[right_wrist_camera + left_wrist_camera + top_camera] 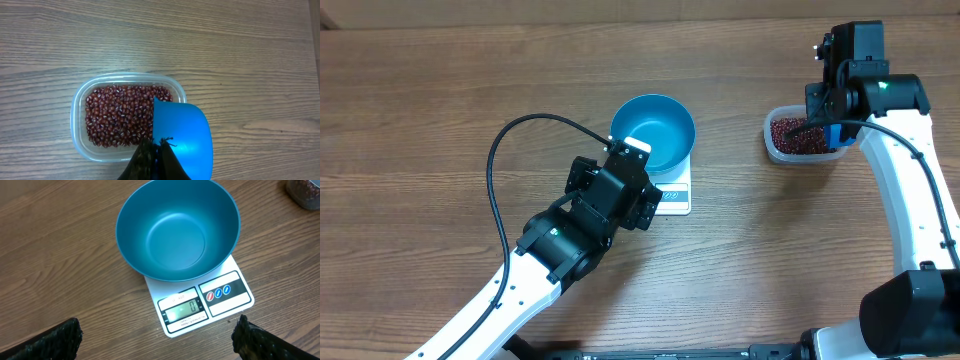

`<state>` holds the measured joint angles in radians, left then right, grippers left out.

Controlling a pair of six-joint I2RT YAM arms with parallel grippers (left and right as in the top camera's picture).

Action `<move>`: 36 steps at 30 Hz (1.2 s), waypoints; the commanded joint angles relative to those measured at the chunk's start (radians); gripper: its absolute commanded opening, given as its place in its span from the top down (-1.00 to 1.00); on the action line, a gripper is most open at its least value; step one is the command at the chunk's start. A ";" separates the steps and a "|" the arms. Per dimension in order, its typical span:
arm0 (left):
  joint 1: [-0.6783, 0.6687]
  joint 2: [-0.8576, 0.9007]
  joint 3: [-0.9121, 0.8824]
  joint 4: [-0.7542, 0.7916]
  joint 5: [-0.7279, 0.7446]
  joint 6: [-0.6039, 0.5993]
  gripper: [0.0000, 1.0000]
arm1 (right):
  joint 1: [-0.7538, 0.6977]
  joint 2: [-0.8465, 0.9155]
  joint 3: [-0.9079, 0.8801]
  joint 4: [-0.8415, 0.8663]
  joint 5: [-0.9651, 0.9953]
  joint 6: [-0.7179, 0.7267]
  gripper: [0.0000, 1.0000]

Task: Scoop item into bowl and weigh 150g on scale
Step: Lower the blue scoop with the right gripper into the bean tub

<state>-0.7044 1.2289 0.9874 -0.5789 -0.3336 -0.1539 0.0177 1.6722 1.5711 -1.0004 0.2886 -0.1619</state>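
The beans (pixel 120 120) fill the tub (pixel 76 107) at 11 o'clock from the right gripper (pixel 152 157), which is clenched on a blue scoop (pixel 182 137) that overlaps the tub's 4 o'clock rim. The bowl (pixel 177 230), only its blue inside showing, sits on the scale (pixel 225 297) at 12 o'clock from the left gripper (pixel 157 340), whose fingers are spread wide. Open tabletop (pixel 730 250) lies between scale and tub.

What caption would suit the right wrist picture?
Empty blue scoop, held by the right gripper, over the edge of a clear tub of red-brown beans.
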 commanded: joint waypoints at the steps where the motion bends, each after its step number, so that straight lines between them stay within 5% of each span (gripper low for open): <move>1: 0.004 -0.001 0.023 0.005 -0.006 0.000 -0.99 | 0.002 0.004 0.029 0.002 0.006 -0.004 0.93; 36: 0.004 0.000 0.023 0.003 -0.006 0.000 -0.99 | 0.002 0.075 0.027 0.027 -0.020 -0.005 0.93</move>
<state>-0.7044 1.2289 0.9874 -0.5789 -0.3336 -0.1539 0.0177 1.7321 1.5711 -0.9867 0.2691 -0.1619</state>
